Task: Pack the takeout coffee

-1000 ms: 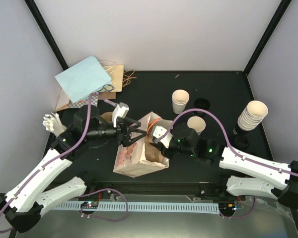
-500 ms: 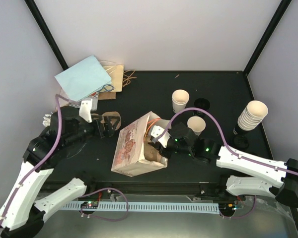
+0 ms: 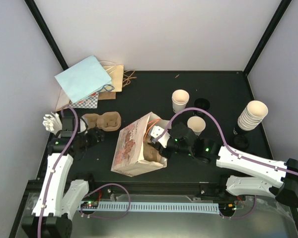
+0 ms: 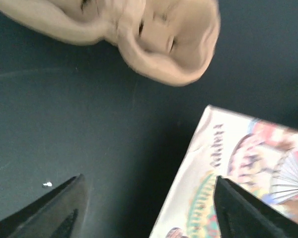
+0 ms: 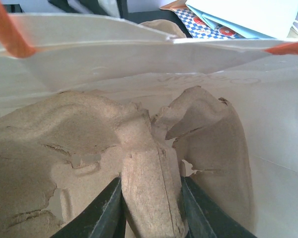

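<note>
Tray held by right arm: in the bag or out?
In. Right wrist view shows the pulp tray between the bag walls, jaws clamping its ridge.

The printed cream paper bag (image 4: 248, 168) bore a line of dark lettering near its edge, but from where I stood it was too blurred to read. Nothing else carried legible words.
</note>
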